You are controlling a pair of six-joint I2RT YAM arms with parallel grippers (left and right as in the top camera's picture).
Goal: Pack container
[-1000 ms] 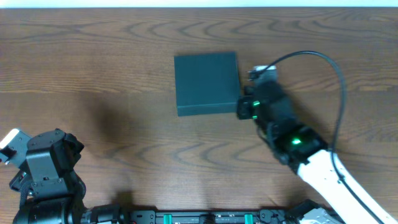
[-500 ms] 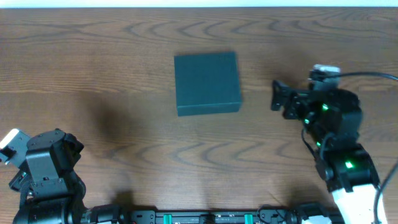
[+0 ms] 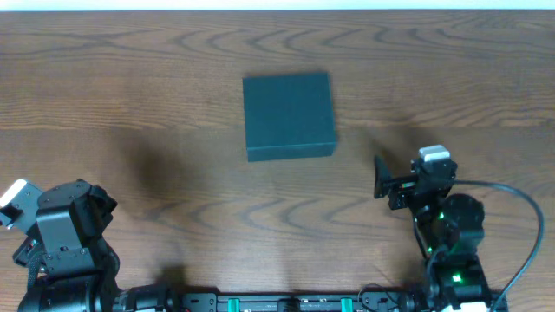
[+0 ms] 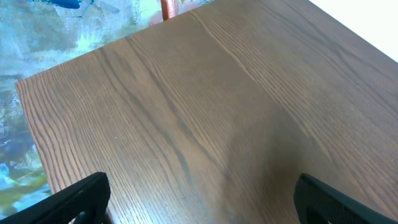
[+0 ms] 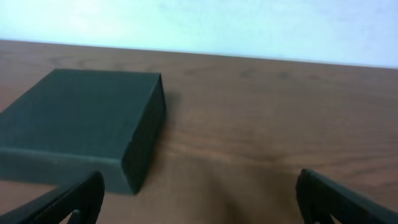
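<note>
The container, a dark teal square box with its lid down flat, lies on the wooden table a little behind the centre. In the right wrist view the container shows ahead and to the left, apart from the fingers. My right gripper hangs near the front right of the table, below and to the right of the box; its jaws stand wide open and empty. My left gripper rests at the front left corner, far from the box, open over bare wood.
The table's left edge runs close to the left gripper, with a blue patterned floor beyond it. A black cable loops beside the right arm. A pale wall lies beyond the table's far edge.
The right gripper, shut at the container's right edge a second ago, has opened and drawn back to the front right. The container and the left arm have stayed put.
</note>
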